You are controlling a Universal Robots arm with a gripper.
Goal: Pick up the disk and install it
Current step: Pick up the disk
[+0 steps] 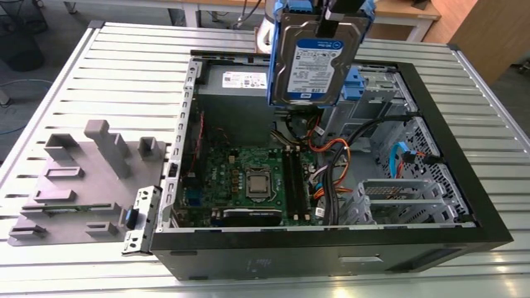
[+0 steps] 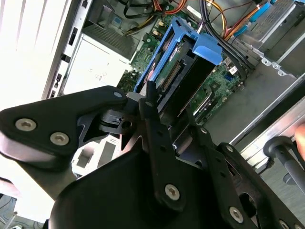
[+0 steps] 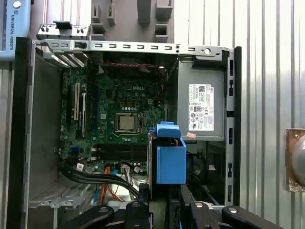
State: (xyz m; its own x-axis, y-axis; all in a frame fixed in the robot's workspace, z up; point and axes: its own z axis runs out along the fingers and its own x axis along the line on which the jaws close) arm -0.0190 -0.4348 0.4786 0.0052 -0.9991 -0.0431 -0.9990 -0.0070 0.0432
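We see the gripper (image 1: pixel 334 25) clamped on the disk (image 1: pixel 316 62), holding it upright in the air above the open computer case (image 1: pixel 488 217), its label facing the exterior view. In the first wrist view it hangs over the motherboard (image 3: pixel 119 105) edge, near the grey power supply (image 3: pixel 200 109).

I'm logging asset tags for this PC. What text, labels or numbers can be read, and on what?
Blue-and-white label on the flat silver-grey metal disk, clamped in the end effector: print too small to read.
White sticker on the grey power-supply box: too small to read.
White lettering on the green motherboard: a maker's mark, not quoted.
White lettering on the light-blue panel: likewise.
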